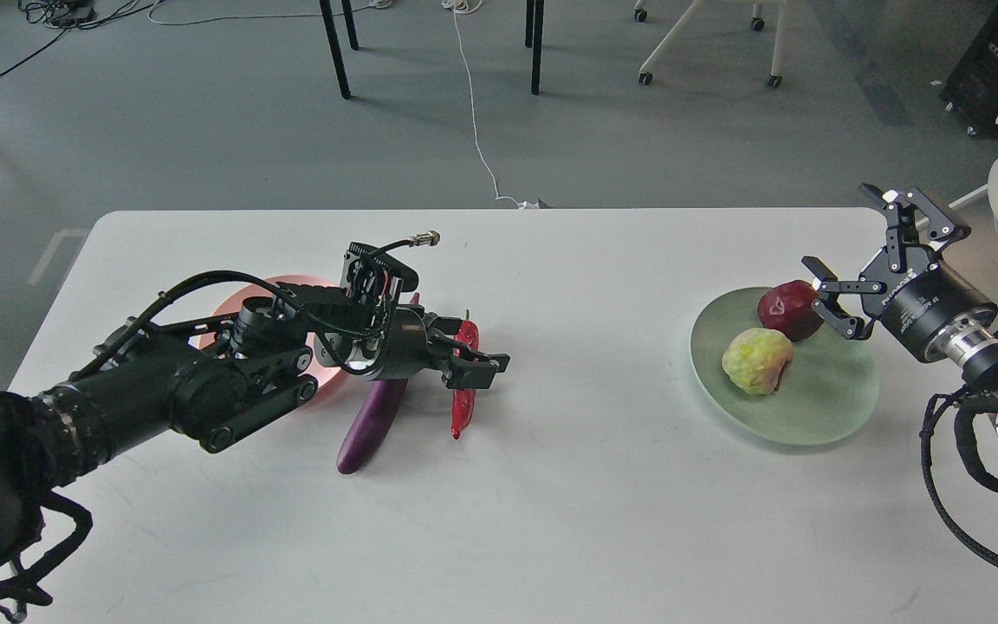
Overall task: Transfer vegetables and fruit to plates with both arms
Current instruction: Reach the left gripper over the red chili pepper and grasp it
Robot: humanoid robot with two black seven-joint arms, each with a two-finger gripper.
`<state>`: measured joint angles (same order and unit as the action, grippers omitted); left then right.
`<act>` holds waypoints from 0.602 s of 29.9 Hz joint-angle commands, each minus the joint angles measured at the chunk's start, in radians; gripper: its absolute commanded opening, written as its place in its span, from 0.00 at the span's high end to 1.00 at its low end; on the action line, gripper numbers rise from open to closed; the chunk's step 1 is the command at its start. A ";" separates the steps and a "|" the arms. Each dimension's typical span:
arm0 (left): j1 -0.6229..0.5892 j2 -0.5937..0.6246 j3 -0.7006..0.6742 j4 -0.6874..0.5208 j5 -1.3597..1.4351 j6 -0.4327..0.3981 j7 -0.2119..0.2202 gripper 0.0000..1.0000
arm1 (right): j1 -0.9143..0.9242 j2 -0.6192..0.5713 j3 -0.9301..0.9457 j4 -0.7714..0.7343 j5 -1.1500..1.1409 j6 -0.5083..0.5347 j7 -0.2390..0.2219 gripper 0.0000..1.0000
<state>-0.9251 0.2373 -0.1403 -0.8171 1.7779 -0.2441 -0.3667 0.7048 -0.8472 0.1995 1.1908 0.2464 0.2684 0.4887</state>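
Chili [465, 381] and eggplant [372, 425] lie on the table [551, 520] beside the pink plate [230, 308], not yet moved; left gripper [477, 364] straddles the chili, fingers apart, seemingly to grasp it. Both fruits [757, 360] sit on the green plate [811, 416]; right gripper [880, 264] hangs spread beside them, empty.

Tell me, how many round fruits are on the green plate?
2. The dark red fruit sits at the far side of the green plate, by the right end effector; the yellow-green fruit sits just in front of it.
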 commanded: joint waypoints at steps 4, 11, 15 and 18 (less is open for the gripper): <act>0.005 0.002 0.001 0.012 0.000 0.003 0.000 0.03 | -0.005 0.000 0.000 0.003 0.001 0.000 0.000 0.03; 0.022 -0.001 0.001 0.016 0.002 0.003 0.002 0.03 | -0.010 -0.001 0.000 0.003 -0.001 0.000 0.000 0.03; 0.020 -0.001 0.001 0.018 0.002 0.003 0.002 0.04 | -0.010 0.000 0.000 0.003 -0.001 0.000 0.000 0.03; 0.020 -0.001 0.001 0.019 0.002 0.003 0.002 0.09 | -0.010 0.000 0.000 0.003 0.001 0.000 0.000 0.03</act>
<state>-0.9042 0.2357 -0.1395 -0.7994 1.7794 -0.2408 -0.3649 0.6949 -0.8468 0.1994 1.1935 0.2459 0.2684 0.4887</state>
